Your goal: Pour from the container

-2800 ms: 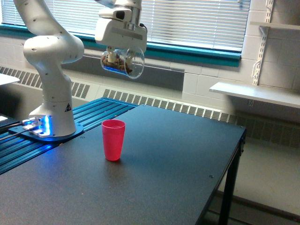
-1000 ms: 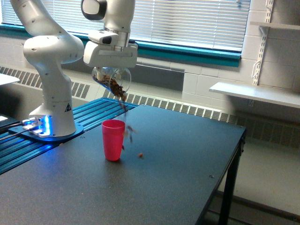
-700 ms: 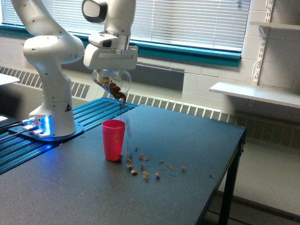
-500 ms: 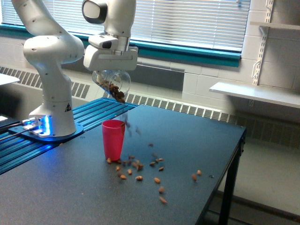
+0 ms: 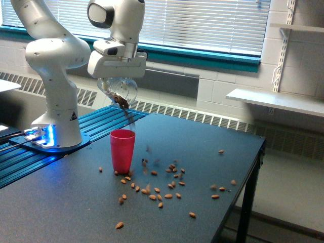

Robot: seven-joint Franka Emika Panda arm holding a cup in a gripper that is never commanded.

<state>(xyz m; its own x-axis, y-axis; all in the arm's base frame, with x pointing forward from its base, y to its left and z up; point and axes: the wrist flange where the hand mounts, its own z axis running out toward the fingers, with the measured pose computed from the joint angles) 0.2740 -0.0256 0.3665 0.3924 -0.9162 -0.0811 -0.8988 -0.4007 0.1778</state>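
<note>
Gripper (image 5: 117, 81) clamped on clear container (image 5: 119, 91) — held tipped, mouth down toward exterior view's right, above red cup (image 5: 122, 151). Brown nuts remain inside container; thin stream falls from rim toward cup. Cup upright on dark table (image 5: 212, 152), near white arm base (image 5: 56, 132). Many spilled nuts (image 5: 157, 190) scattered on table around cup — mostly on exterior view's right, few near far table edge.
</note>
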